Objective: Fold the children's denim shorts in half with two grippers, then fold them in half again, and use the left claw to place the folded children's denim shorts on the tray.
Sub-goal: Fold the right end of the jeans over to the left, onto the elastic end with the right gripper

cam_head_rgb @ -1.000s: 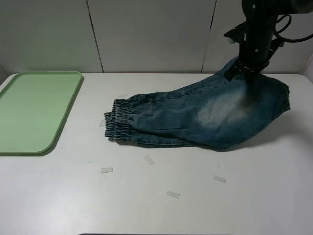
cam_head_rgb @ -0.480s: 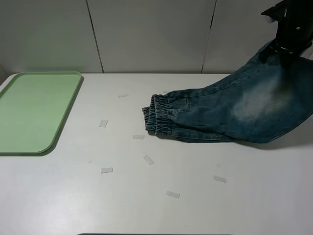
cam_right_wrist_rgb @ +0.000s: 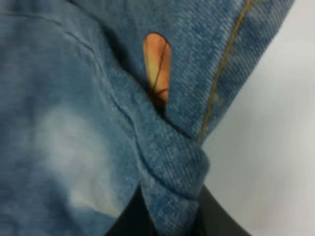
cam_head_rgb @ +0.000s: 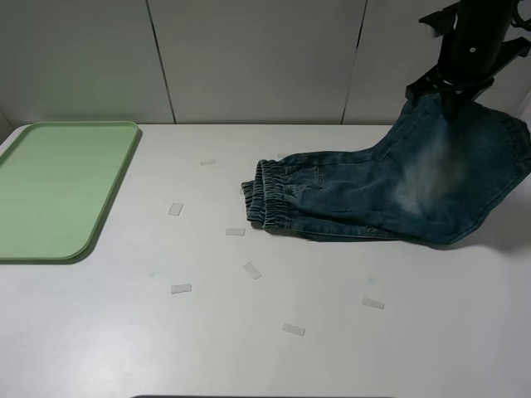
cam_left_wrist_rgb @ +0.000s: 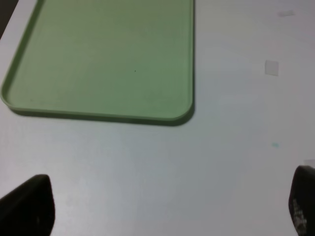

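Leg lift: right gripper (cam_head_rgb: pixel 449 89) clamped on the small blue-green washed denim shorts (cam_head_rgb: pixel 373 195), two o'clock.
Carry the leg low toward nine o'clock; left gripper (cam_left_wrist_rgb: pixel 162 209), jaws apart and empty, should help.

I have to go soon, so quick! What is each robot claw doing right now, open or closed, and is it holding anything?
Left gripper: open, holding nothing.
Right gripper: shut on the denim shorts.

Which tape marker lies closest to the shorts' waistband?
The tape piece just left of the shorts' waistband in the high view, nearly touching its lower end; another peeks out right by its upper end.
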### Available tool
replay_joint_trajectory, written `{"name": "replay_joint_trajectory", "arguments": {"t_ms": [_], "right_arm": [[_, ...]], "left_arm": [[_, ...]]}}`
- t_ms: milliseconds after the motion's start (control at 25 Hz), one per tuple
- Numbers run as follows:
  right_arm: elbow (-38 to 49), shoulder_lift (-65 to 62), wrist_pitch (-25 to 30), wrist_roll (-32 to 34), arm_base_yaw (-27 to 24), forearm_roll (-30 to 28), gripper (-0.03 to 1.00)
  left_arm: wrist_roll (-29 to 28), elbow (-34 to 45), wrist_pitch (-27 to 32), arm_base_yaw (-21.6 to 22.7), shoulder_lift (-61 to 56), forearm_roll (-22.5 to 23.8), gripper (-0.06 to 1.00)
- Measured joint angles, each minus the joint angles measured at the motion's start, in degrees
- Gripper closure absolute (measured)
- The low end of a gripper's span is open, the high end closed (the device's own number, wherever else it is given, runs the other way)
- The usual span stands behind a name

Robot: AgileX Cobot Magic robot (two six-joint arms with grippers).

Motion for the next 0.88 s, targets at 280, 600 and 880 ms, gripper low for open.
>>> {"name": "replay_joint_trajectory", "arguments": {"t_ms": [280,600,880], "right_arm": [[0.0,0.0,0.6,5.9,5.6,0.0,0.93],[0.0,2.1,0.9,10.9,13.3,0.1,0.93],[0.0,5.2,-0.1,16.9,19.4,0.5,0.93]], "left_arm": [[0.0,0.0,0.0,0.0,0.0,0.0,0.0],[0.0,0.0,0.0,0.0,0.0,0.0,0.0],[0.0,0.0,0.0,0.0,0.0,0.0,0.0]]}}
